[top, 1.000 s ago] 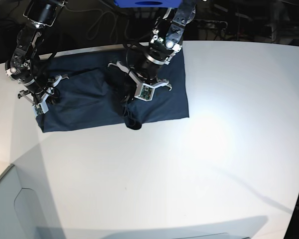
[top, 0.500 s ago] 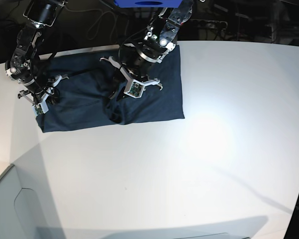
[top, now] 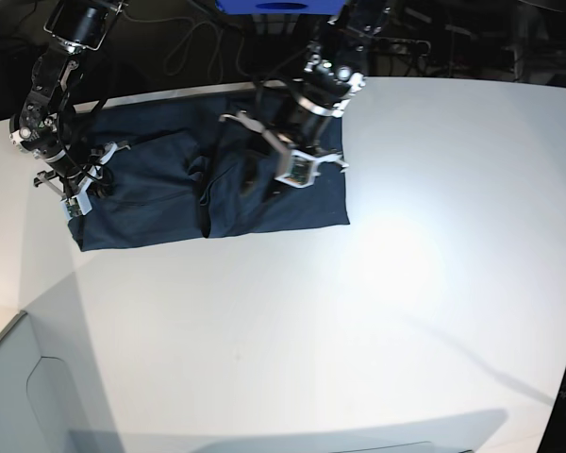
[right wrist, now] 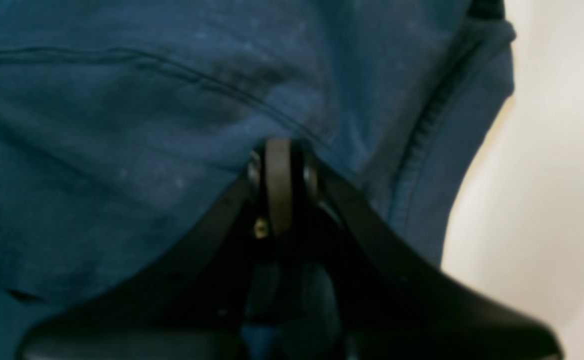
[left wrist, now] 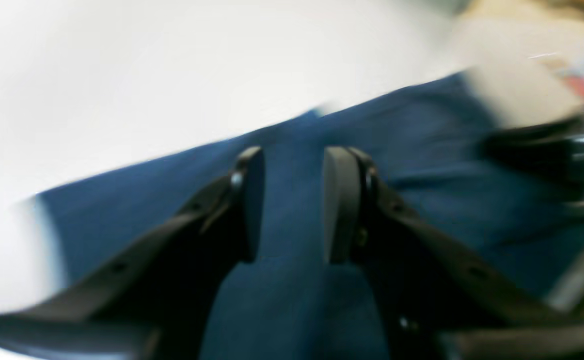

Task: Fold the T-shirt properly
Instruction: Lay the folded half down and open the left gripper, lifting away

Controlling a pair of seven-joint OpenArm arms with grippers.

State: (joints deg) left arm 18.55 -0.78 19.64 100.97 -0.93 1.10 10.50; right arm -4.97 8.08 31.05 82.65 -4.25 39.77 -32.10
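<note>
The dark navy T-shirt [top: 160, 193] lies as a flat rectangle at the back left of the white table [top: 358, 321], with a rumpled ridge near its middle. My left gripper [top: 262, 181] hovers over the shirt's right half. In the blurred left wrist view the gripper [left wrist: 294, 200] is open, with blue cloth [left wrist: 422, 165] showing between the jaws. My right gripper [top: 75, 193] is at the shirt's left edge. In the right wrist view the gripper [right wrist: 277, 175] is shut, hovering over the shirt [right wrist: 121, 125] next to a hemmed edge.
A blue box [top: 278, 6] and cables sit behind the table's back edge. A grey surface [top: 9, 396] adjoins the table at the front left. Bare white tabletop spreads in front of and to the right of the shirt.
My left gripper carried a bunched fold from the shirt's front edge leftward, let it go and moved back right. The bunch now lies flatter. The right arm has not moved.
</note>
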